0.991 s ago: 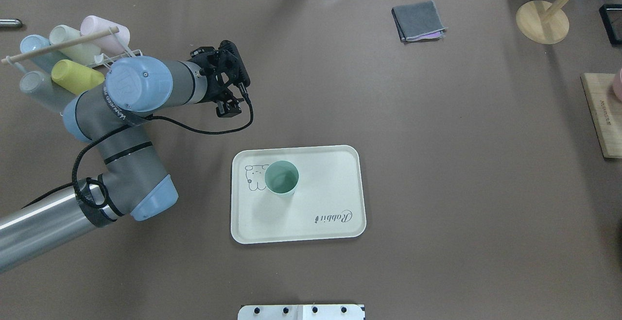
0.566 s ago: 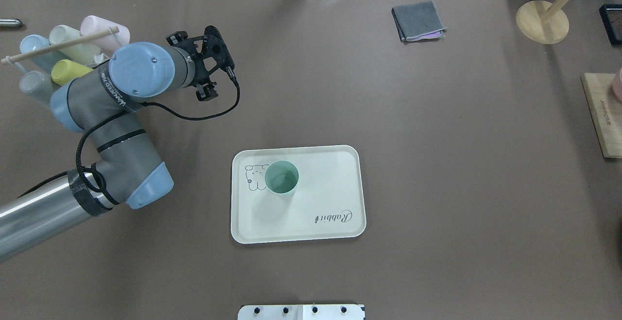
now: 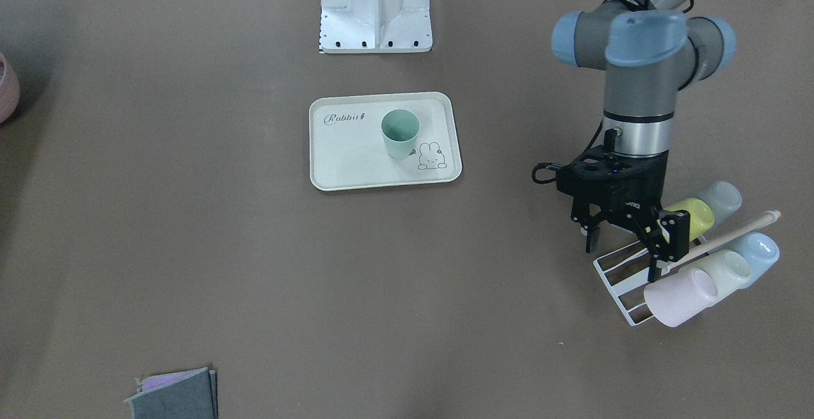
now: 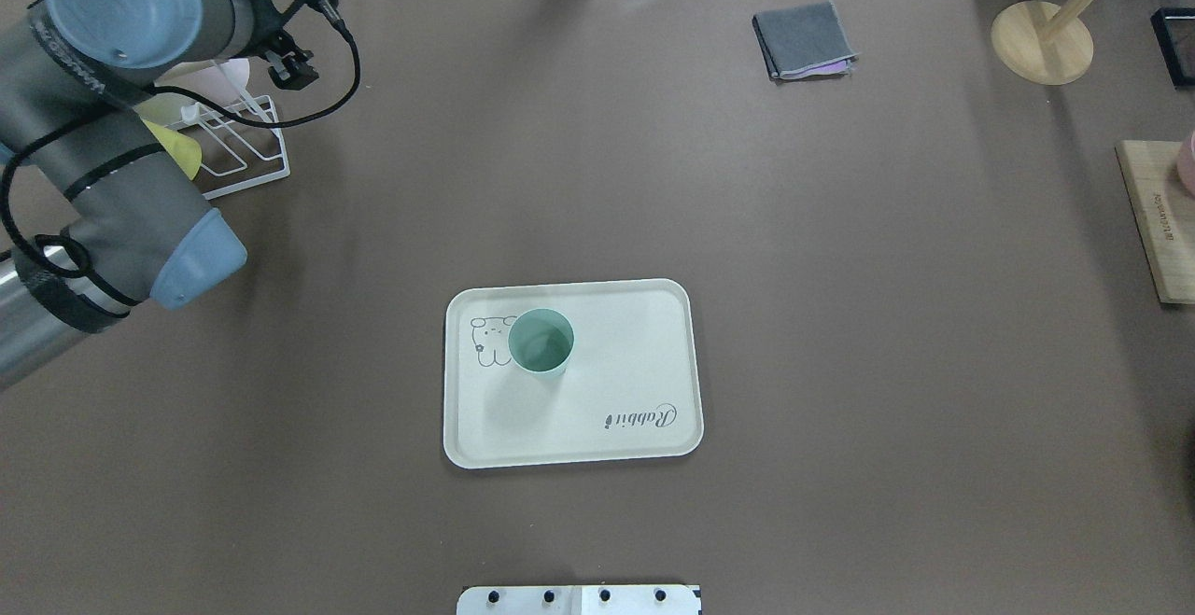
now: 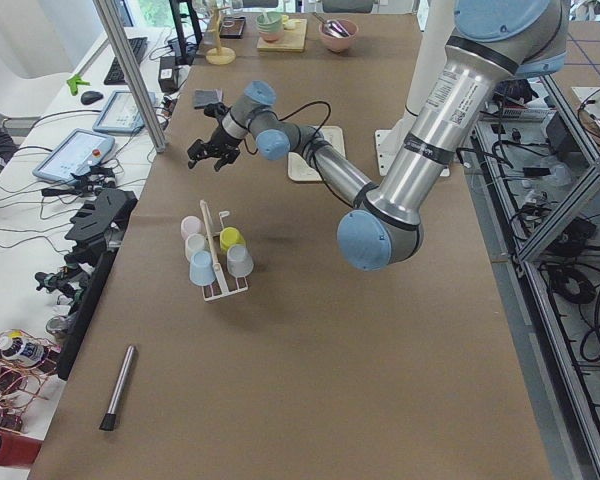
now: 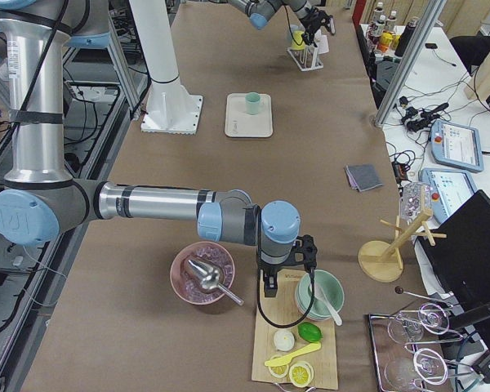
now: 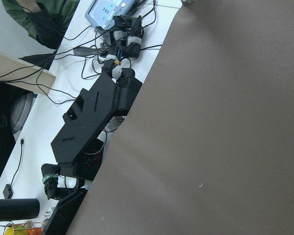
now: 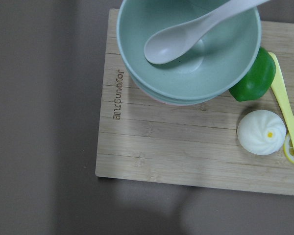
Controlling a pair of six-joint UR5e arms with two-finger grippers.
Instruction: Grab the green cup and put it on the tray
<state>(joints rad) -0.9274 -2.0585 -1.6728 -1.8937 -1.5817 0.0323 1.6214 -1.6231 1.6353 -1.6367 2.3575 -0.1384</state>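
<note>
The green cup [image 4: 541, 342] stands upright on the cream tray [image 4: 616, 363], next to its bunny drawing; it also shows in the front view [image 3: 400, 133] on the tray [image 3: 356, 155]. My left gripper [image 3: 622, 252] is open and empty, far from the tray, high above the table beside the cup rack [image 3: 620, 279]; in the overhead view it [image 4: 285, 64] is at the far left corner. My right gripper [image 6: 269, 282] shows only in the exterior right view, above a wooden board, and it is open.
The rack holds a pink cup [image 3: 680, 295], a yellow-green cup [image 3: 696, 215] and pale ones. A grey cloth [image 4: 805, 40] and a wooden stand [image 4: 1041, 41] are at the far side. A wooden board [image 8: 186, 147] with a bowl [image 8: 186, 54] lies under my right wrist.
My left arm has swung away from the tray, back and to the left, beside the cup rack. The green cup has stayed on the tray.
</note>
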